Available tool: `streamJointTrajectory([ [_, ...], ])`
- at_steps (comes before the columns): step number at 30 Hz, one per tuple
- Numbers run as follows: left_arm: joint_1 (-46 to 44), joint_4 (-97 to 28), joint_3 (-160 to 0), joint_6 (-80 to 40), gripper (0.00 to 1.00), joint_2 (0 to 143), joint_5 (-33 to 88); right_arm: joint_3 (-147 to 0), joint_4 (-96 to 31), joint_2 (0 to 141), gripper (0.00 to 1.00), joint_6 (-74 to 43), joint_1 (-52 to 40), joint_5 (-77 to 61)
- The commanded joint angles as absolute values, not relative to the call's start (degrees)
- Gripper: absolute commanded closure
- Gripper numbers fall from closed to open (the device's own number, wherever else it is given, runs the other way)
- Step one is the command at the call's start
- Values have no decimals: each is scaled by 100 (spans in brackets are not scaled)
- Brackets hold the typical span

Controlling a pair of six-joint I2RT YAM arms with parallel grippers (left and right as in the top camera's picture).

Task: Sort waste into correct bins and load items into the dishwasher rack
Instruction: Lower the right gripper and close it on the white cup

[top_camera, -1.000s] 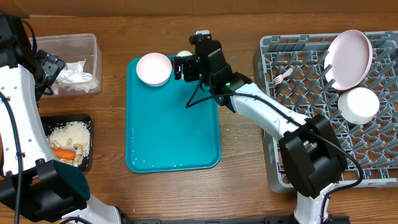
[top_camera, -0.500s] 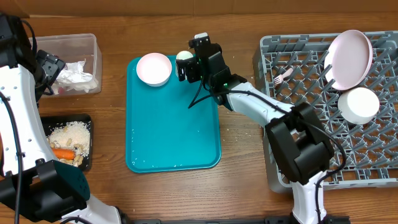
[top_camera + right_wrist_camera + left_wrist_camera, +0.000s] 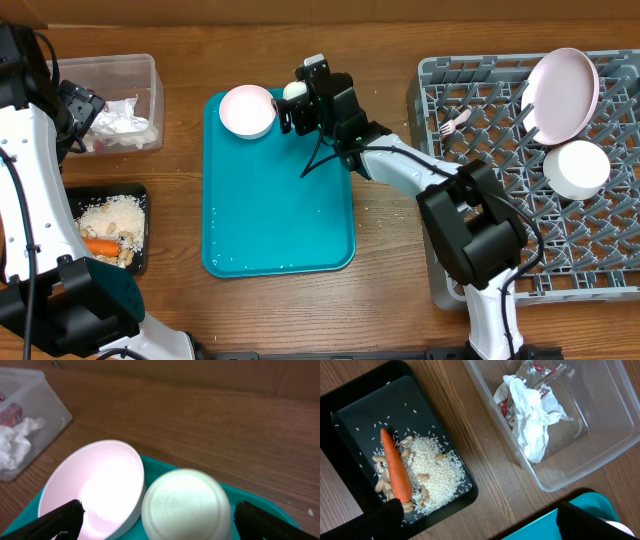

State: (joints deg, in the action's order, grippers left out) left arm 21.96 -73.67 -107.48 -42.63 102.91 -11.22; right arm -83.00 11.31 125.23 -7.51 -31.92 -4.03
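**Right gripper closes in on the cup**

The right gripper (image 3: 289, 108) has slid a little left along the far end of the teal tray (image 3: 280, 210). Its jaws are spread wide on either side of the small white cup (image 3: 185, 505) and grasp nothing. The cup stands on the tray just beside a white bowl (image 3: 95, 485). The left gripper (image 3: 482, 525) hangs released between the black tray (image 3: 350, 405) and the clear tub (image 3: 600, 455). A plate (image 3: 563, 95), a second bowl (image 3: 577, 168) and a fork (image 3: 455, 123) sit in the rack (image 3: 490, 230).

Edge-cropped clear tub (image 3: 600, 425) and teal tray (image 3: 536, 527)
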Motion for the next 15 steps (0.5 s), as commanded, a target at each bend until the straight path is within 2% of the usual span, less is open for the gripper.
streamJointTrajectory([
  [1,2174,-7363,-10779,-4198,0,10276,-1201,-8399,1227,12809,0,-725,-3218,-462],
  [15,2174,-7363,-10779,-4198,0,10276,-1201,-8403,1494,12940,0,-725,-3218,-279],
])
